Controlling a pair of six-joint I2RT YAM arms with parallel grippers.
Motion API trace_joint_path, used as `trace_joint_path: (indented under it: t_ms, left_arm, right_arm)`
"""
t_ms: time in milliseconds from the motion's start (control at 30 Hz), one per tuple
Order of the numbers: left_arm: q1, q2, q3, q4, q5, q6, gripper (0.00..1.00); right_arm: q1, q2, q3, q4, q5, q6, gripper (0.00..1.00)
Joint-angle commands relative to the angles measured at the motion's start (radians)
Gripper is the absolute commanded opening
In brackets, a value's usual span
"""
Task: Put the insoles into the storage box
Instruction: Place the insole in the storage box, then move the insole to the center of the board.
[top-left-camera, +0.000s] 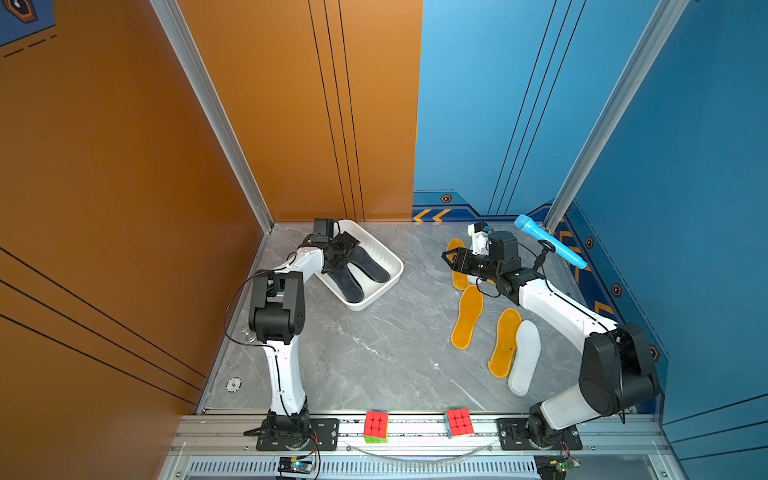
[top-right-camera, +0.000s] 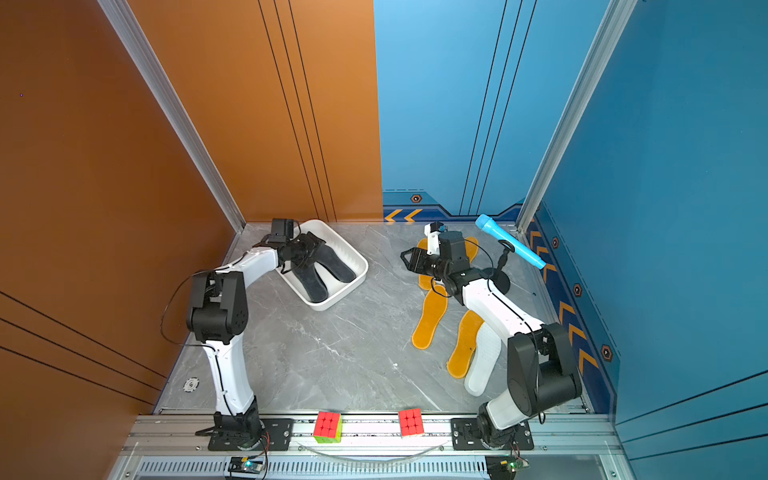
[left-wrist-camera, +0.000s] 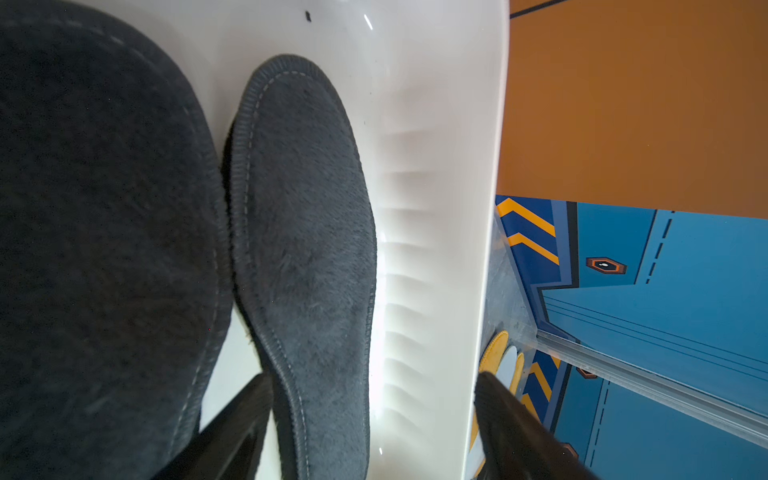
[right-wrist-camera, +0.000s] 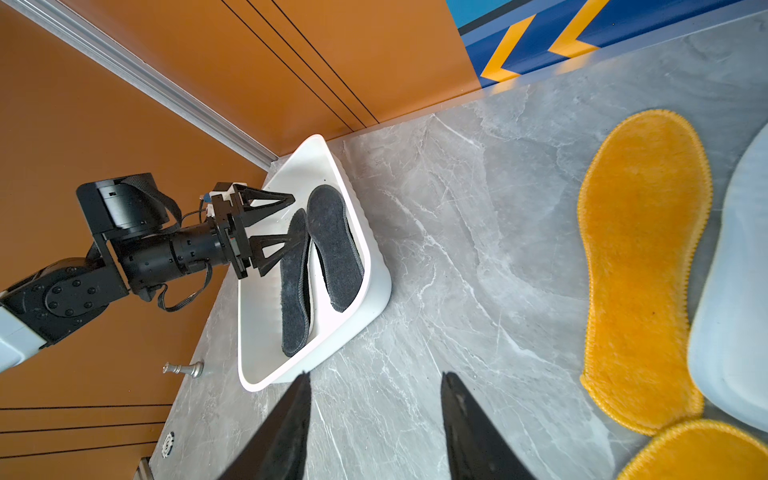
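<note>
A Rubik's cube (top-left-camera: 376, 426) and a second Rubik's cube (top-left-camera: 459, 422) sit on the front rail, nearer than the storage box (top-left-camera: 382, 293). On the grey bench (top-left-camera: 374, 361), well right of the box, a white insole (top-left-camera: 525, 355) lies edge to edge with an orange insole (top-left-camera: 505, 343). A second orange insole (top-left-camera: 467, 316) lies on the box's side of that pair. Farther back, the right gripper (right-wrist-camera: 376, 376) hangs above bare bench with its fingers apart and nothing between them; its arm partly covers a third orange insole (top-left-camera: 460, 280). The box stands angled in the far left corner, with two dark grey insoles (top-left-camera: 372, 266) fanned inside it. The left gripper (right-wrist-camera: 291, 218) hovers over the box's far end, fingers spread wide with one grey insole lying between them, unpinched. A blue microphone (top-left-camera: 550, 241) leans far right of the box.
</note>
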Motion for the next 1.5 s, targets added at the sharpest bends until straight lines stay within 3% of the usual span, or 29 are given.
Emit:
trace_joint_path:
  t_ms: [0,233,333,367,567,733,833,1200,1467]
  left_arm:
    - [-0.017,-0.031,-0.023,-0.027,-0.029,0.023,0.82]
    - [-0.043,0.004,-0.037,-0.006,-0.03,0.013,0.85]
    - [-0.053,0.0,-0.04,0.006,-0.033,0.012,0.99]
    - [-0.055,-0.007,-0.042,0.01,-0.035,0.014,0.98]
    - [-0.077,-0.11,-0.096,0.087,-0.046,0.034,0.98]
    - [-0.13,-0.228,-0.119,0.113,-0.043,0.154,0.98]
    - [-0.174,-0.296,-0.144,0.141,-0.031,0.224,0.98]
    - [-0.259,-0.466,-0.434,0.397,0.043,0.218,0.98]
    - [-0.285,-0.463,-0.53,0.476,0.056,0.172,0.98]
  right_arm:
    - [-0.008,0.008,-0.012,0.022,-0.022,0.01,0.52]
    - [-0.013,0.006,-0.016,0.018,-0.027,0.008,0.52]
    - [-0.017,-0.002,-0.017,-0.001,-0.021,-0.006,0.52]
    - [-0.019,-0.006,-0.016,-0.017,-0.012,-0.015,0.52]
    - [-0.043,-0.025,0.034,-0.288,0.145,-0.109,0.53]
    - [-0.063,-0.003,0.053,-0.524,0.329,-0.136,0.54]
    - [-0.076,0.018,0.021,-0.585,0.378,-0.11,0.56]
    - [-0.081,0.114,-0.038,-0.578,0.347,-0.065,0.57]
    - [-0.069,0.192,-0.007,-0.583,0.349,-0.053,0.57]
